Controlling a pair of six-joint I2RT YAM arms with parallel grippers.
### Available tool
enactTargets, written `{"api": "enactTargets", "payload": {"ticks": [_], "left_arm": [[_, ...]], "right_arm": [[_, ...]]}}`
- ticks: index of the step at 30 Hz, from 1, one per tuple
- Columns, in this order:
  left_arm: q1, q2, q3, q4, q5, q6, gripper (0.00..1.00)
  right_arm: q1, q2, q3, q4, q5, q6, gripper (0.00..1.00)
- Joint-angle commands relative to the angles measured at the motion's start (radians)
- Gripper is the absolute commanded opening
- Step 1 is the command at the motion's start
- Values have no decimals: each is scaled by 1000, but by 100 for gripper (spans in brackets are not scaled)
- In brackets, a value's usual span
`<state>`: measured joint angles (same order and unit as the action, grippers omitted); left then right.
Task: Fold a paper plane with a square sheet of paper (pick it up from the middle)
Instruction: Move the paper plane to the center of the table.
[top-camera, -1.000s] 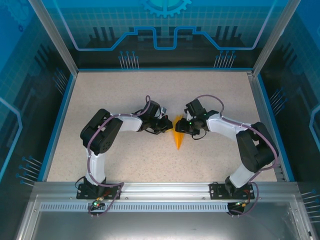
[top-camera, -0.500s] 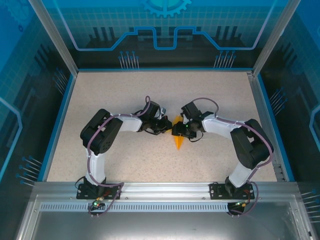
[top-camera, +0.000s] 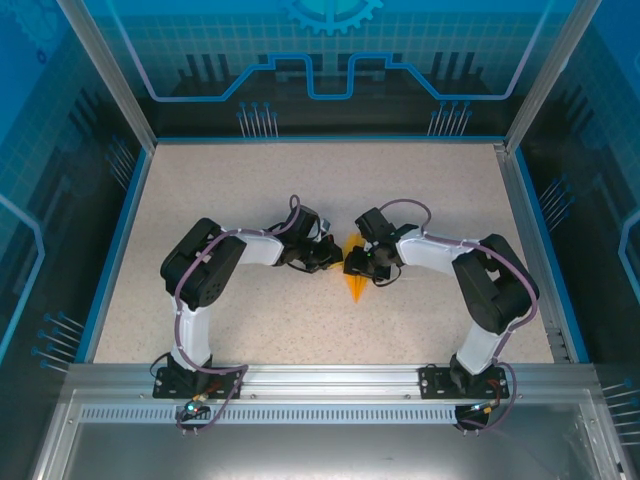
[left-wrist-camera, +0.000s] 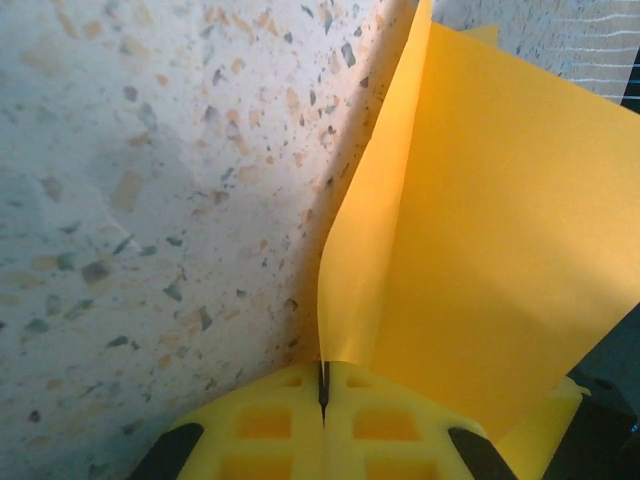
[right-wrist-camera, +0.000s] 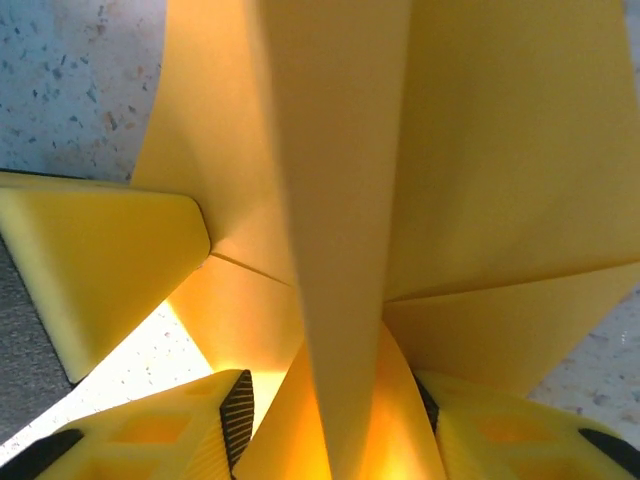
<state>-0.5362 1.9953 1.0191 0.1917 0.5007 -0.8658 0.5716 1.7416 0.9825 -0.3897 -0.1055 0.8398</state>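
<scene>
The orange-yellow paper plane (top-camera: 355, 284), a folded sheet with its tip toward the near edge, sits mid-table between both arms. My left gripper (top-camera: 334, 258) is shut on its left flap; in the left wrist view the yellow fingers (left-wrist-camera: 270, 420) meet on the paper's edge (left-wrist-camera: 480, 250) at the closed gripper (left-wrist-camera: 323, 375). My right gripper (top-camera: 353, 263) reaches in from the right. In the right wrist view its jaws stand apart around the raised centre ridge (right-wrist-camera: 350, 200) of the plane, the gripper (right-wrist-camera: 330, 405) straddling it, with a slit of light beside the left pad (right-wrist-camera: 235, 410).
A speckled beige tabletop (top-camera: 250, 190) lies inside a blue rim and aluminium posts, with transparent blue panels behind. The left gripper's yellow finger (right-wrist-camera: 90, 270) shows at the left of the right wrist view, close to the paper. The near metal rail (top-camera: 330, 380) carries both arm bases.
My right arm has moved a little and its gripper has come lower over the plane's ridge. The plane's visible tip looks about as long as before. The left gripper has held still, shut on the paper.
</scene>
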Motion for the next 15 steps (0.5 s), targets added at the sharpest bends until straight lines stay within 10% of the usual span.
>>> {"api": "enactTargets", "payload": {"ticks": [1, 15], "left_arm": [[6, -11, -13, -5, -22, 2, 0], [61, -142, -22, -137, -96, 23, 36]], "right_arm": [[17, 25, 35, -59, 35, 36, 44], [63, 52, 134, -191, 144, 34, 22]]}}
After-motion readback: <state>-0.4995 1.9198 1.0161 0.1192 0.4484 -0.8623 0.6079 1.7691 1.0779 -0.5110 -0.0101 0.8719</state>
